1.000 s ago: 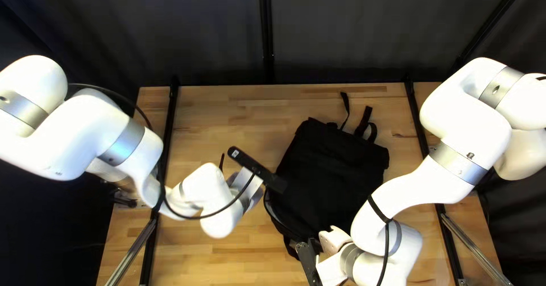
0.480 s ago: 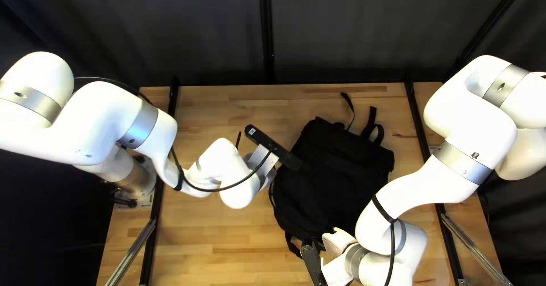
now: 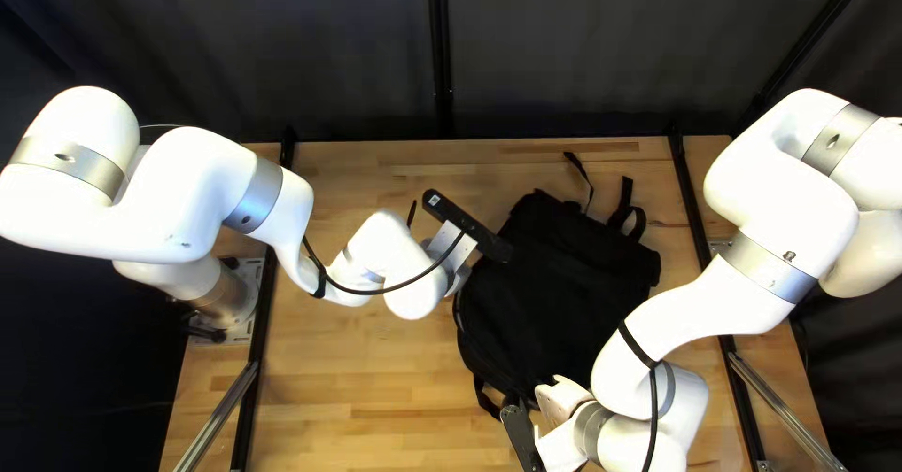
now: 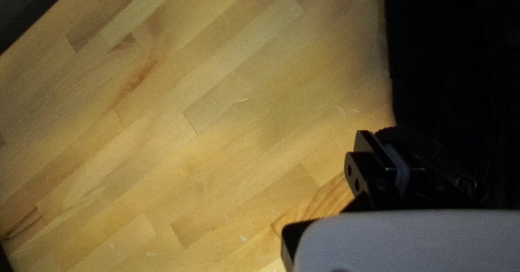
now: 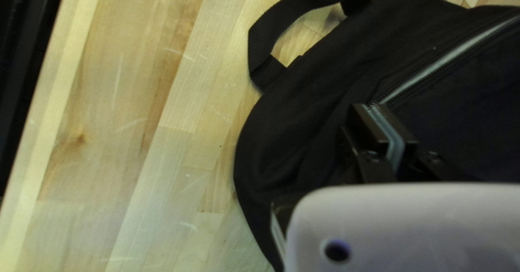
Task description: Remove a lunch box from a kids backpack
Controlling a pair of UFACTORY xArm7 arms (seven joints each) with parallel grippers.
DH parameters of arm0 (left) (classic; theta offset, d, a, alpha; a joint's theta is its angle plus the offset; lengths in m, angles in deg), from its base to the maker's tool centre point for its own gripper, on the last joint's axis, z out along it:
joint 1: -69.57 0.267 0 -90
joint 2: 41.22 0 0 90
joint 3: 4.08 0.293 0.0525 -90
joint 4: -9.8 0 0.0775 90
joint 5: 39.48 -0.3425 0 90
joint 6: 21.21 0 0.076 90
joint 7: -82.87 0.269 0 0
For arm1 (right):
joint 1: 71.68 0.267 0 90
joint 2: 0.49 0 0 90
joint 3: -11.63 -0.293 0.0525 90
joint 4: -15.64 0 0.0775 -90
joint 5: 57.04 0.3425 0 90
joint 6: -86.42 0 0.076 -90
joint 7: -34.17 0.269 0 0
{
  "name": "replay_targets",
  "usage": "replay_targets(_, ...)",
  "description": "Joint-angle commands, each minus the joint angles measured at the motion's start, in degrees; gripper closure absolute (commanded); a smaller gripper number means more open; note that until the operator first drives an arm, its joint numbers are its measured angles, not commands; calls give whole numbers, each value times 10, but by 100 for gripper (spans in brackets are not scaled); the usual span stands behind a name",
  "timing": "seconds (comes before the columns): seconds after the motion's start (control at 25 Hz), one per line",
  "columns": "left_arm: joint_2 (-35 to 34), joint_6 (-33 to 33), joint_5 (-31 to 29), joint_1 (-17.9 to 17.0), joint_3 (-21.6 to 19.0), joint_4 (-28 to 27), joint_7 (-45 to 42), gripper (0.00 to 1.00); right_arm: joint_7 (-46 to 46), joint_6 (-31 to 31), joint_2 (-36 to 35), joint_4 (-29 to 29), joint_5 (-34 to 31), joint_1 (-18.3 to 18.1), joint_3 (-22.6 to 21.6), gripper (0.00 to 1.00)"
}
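Two arms [image 3: 700,312], backpack [image 3: 554,294] (partly hidden), table [image 3: 366,387], curtain [image 3: 564,49]

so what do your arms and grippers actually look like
My left arm and right arm are white and rounded, with silver-grey bands at the joints and a black cable each. Both the left gripper and right gripper have black fingers with blue-grey pads.

The left arm [image 3: 178,195] reaches inward from its base, bent at several joints, and its wrist [image 3: 399,265] lies toward the middle. The left gripper [image 3: 460,277] has its two fingers [image 4: 374,155] close together. The right arm [image 3: 770,228] bends down toward the near edge, with the wrist [image 3: 648,425] low. The right gripper [image 3: 562,397] also has its fingers closed, pale pads [image 5: 394,142] side by side.
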Motion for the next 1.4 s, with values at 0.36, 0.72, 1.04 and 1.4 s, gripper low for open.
replay_targets(0.36,9,14,6,14,9,-14,26,100,-7,-9,10,11,0,-4,-3,100)
replay_targets(0.72,24,26,22,16,3,-39,46,100,-14,-17,9,13,0,-8,-3,100)
replay_targets(1.04,40,49,22,25,7,-53,58,100,-11,-25,7,17,-7,-7,-2,100)
replay_targets(1.4,38,63,26,39,16,-59,75,100,-13,-30,4,17,-12,-7,-2,100)
